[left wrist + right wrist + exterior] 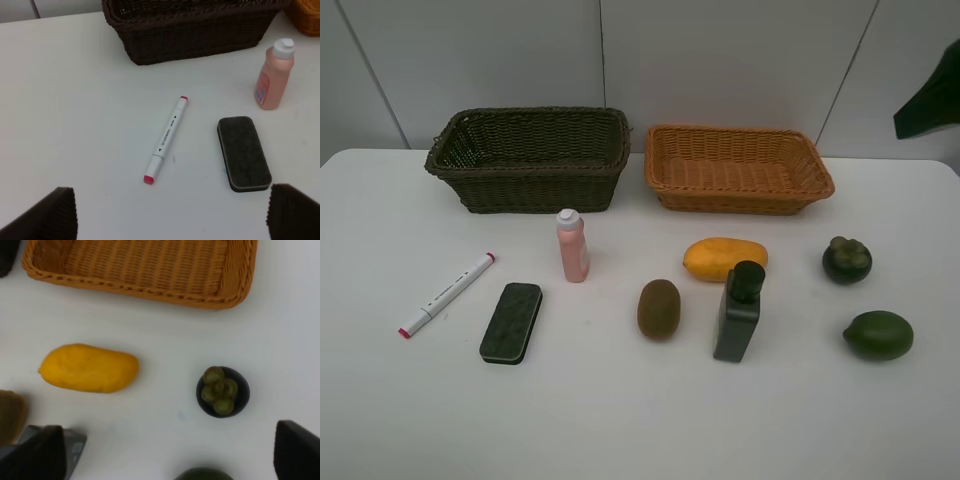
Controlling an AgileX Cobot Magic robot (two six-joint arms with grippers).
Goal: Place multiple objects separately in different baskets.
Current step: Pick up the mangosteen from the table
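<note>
Eight objects are lying apart on the bench [620, 430] — marker [447, 295], eraser [511, 322], pink bottle [573, 246], kiwi [659, 308], mango [723, 258], dark green bottle [738, 312], mangosteen [847, 260], lime [878, 335] — spaced, I judge, so each can be gripped alone. The dark basket [530, 190] and orange basket [738, 200] are standing empty behind; left jaws are hanging wide over marker and eraser, right jaws wide over mango and mangosteen.

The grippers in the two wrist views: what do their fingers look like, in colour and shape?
Only the tips show. The left gripper has two dark brown, blocky fingers with finely ribbed edges. The right gripper has two black, blocky fingers. No cables or markings are visible.
</note>
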